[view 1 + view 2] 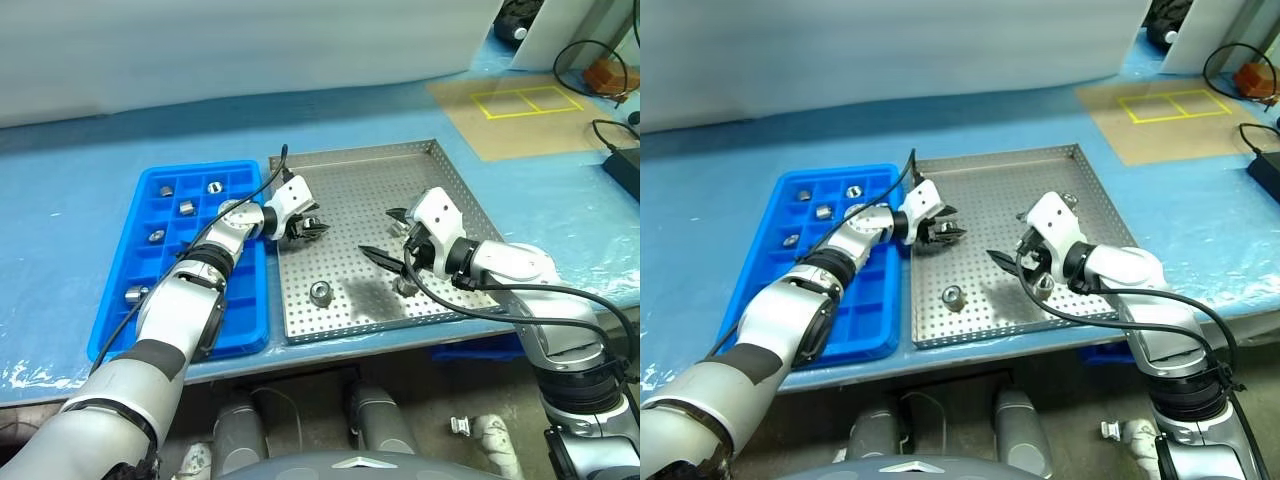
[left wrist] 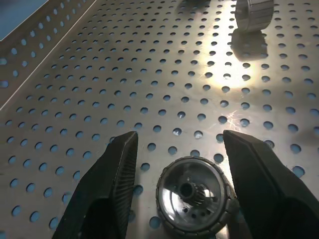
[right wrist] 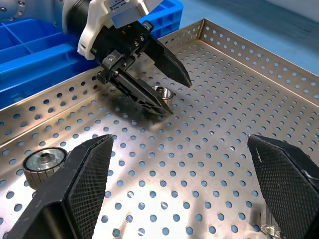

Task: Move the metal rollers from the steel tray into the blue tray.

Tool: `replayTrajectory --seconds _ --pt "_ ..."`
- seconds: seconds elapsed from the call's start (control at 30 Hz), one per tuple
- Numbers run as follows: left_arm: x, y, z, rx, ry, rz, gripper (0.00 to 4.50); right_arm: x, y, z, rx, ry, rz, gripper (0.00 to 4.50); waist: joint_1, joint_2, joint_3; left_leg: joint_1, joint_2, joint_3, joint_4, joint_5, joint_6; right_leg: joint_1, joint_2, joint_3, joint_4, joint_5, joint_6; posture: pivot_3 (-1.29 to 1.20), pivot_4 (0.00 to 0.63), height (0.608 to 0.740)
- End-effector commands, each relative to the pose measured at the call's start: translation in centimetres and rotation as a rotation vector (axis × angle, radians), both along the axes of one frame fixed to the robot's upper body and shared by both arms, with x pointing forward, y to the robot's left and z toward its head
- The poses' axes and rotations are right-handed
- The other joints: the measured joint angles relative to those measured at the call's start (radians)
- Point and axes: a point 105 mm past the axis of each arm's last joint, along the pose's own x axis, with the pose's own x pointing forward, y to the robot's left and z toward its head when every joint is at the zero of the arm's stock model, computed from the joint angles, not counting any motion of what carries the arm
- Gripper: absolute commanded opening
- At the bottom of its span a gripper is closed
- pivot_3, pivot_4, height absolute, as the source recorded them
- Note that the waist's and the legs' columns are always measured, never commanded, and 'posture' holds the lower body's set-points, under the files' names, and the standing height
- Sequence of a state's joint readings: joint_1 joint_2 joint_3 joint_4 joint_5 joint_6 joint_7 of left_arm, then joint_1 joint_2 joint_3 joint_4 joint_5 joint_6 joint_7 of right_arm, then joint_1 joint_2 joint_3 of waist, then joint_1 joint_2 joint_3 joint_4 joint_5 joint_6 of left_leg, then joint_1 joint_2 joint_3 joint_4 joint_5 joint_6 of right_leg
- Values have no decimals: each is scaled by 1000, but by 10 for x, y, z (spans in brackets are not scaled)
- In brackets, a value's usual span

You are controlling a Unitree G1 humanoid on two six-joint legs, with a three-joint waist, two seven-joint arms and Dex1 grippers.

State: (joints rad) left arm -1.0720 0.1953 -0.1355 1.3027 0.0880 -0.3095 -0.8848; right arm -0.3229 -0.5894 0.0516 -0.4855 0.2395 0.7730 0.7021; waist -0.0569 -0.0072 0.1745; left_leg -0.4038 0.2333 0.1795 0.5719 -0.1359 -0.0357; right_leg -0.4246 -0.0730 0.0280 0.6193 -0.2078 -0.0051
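The left gripper (image 3: 162,94) stands with fingers apart around a roller (image 2: 195,195) on the steel tray (image 1: 440,158), near the rim beside the blue tray (image 1: 240,340); to grip well, it should stay centred and close evenly so the roller cannot squirt sideways. The right gripper (image 1: 397,237) hovers wide open and empty. The left wrist view shows the roller between the fingers unclamped, while the head views show rollers already in the blue compartments and another roller (image 1: 321,293) loose near the front rim.
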Motion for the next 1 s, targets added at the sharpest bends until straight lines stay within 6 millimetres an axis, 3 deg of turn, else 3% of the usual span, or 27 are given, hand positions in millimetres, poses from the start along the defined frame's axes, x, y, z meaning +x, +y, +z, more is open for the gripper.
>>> replayTrajectory --seconds 0.03,0.4,0.6,0.7,0.8,1.0 --pt "-2 5 -11 37 33 9 2847 0 3 12 -6 -53 27 4459 -4 0 0 0 0 0 0 0 0 0 0 0 0 0 0 -577 150 740" --pt "-8 19 -30 112 111 6 2847 3 5 12 -9 -57 36 4459 -15 1 0 0 0 0 -1 -1 1 1 0 0 -2 0 0 -565 150 740" --pt "-8 25 -34 149 126 14 1353 5 6 12 -9 -61 37 4459 -19 1 -1 1 0 0 -1 -1 1 1 0 0 -2 0 0 -557 150 740" --pt "-11 27 -34 154 142 -7 1353 6 7 12 -11 -62 39 4459 -19 1 -1 1 0 0 -1 -1 1 1 0 0 -2 0 0 -554 150 740" --pt "-12 28 -34 153 154 -18 918 7 8 12 -12 -63 40 4459 -20 1 -1 2 0 0 -1 -1 1 1 0 0 -2 0 0 -552 150 740" --pt "-13 26 -32 152 138 -41 918 8 9 11 -16 -65 44 4459 -20 1 -1 1 0 0 -2 -1 1 1 0 0 -4 0 0 -547 150 740"
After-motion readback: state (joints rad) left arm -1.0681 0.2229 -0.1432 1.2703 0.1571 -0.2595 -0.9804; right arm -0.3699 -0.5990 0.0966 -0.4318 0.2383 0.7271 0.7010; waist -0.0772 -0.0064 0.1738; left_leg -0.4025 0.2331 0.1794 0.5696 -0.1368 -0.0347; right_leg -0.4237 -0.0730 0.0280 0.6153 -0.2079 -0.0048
